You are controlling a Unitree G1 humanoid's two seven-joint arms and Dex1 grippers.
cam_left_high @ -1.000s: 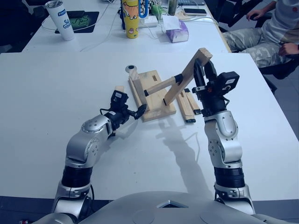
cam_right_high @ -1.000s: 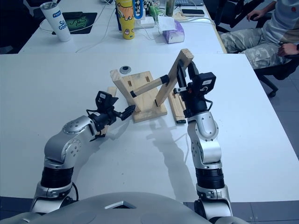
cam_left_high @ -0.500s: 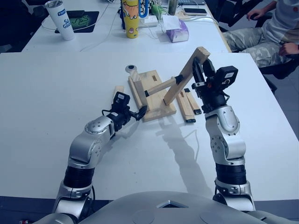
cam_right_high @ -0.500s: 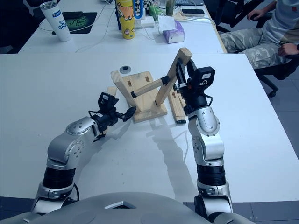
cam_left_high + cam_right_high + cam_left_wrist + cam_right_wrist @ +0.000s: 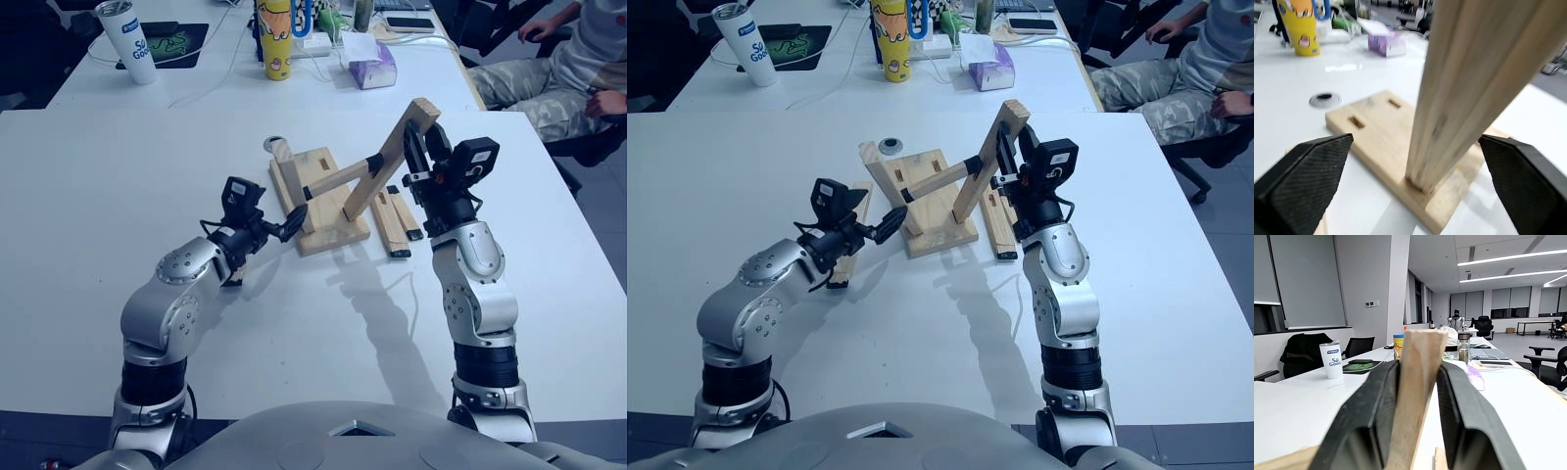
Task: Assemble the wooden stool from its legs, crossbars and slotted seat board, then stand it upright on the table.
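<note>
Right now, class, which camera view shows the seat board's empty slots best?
The left wrist view: seat board close, two empty slots plain beside the standing leg. Both eye views show the whole board, slots tiny.

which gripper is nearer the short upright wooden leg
Left. The left gripper sits open right at the short upright wooden leg; the right gripper is shut on the tall tilted wooden leg.

Head pair above stool [image 5: 330, 213] (wrists close-in)
</note>
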